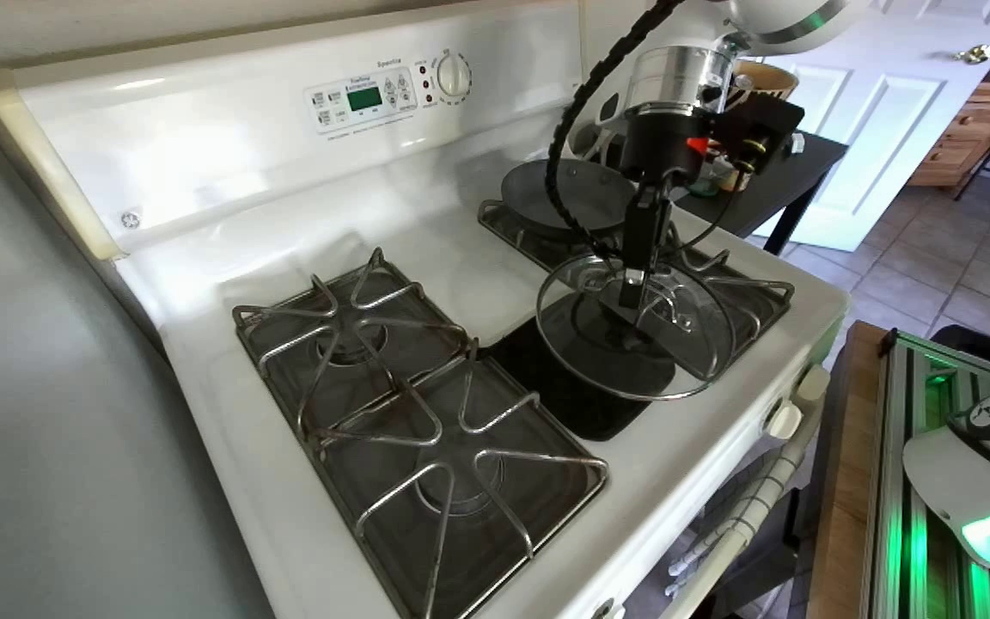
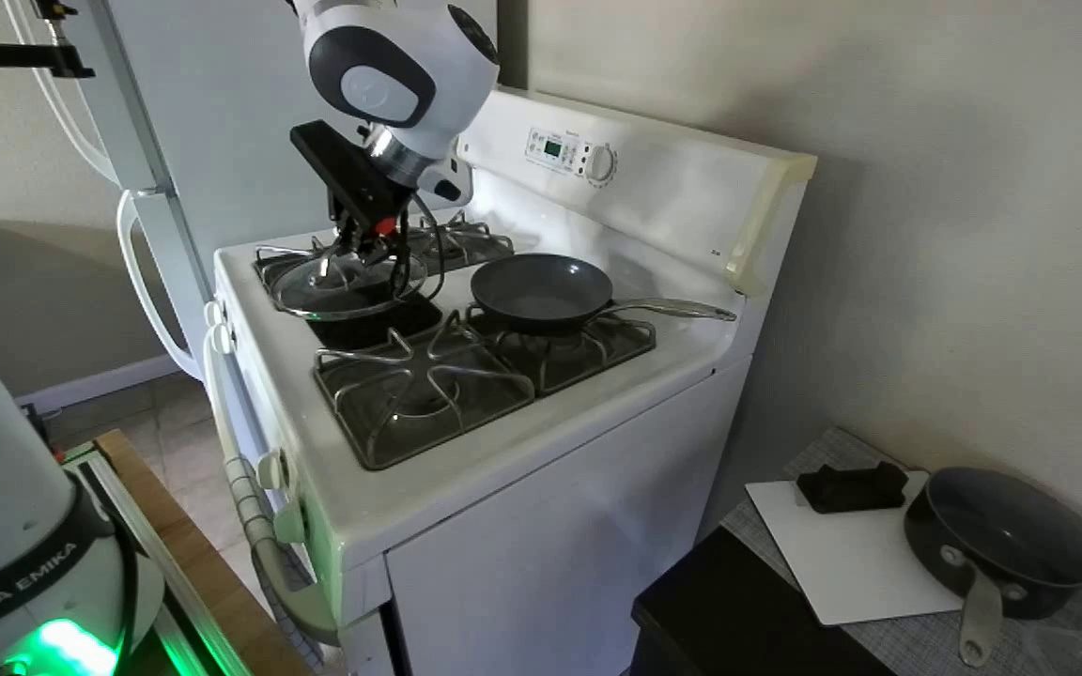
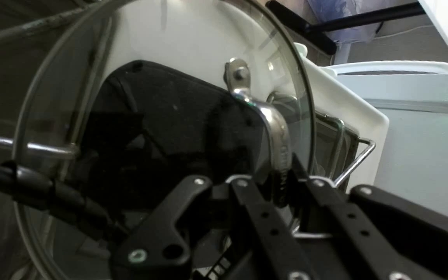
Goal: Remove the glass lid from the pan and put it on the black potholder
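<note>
The glass lid [image 1: 602,352] is round and see-through, with a metal rim and an arched metal handle [image 3: 275,128]. My gripper [image 1: 632,292] points down and is shut on this handle, with a fingertip on each side in the wrist view [image 3: 280,175]. The lid is slightly tilted over the black potholder [image 1: 564,391], which lies flat between the burner grates; in an exterior view the lid [image 2: 334,291] seems a little above the potholder [image 2: 381,329]. Contact cannot be told. The dark pan [image 2: 541,286] stands uncovered on a back burner, also seen in an exterior view [image 1: 602,193].
Raised metal burner grates [image 1: 461,464] flank the potholder, and the lid overhangs one set. The stove's back panel [image 1: 271,112] rises behind. A black cable [image 1: 557,146] hangs beside the gripper. A dark pot [image 2: 1001,535] stands on a side surface.
</note>
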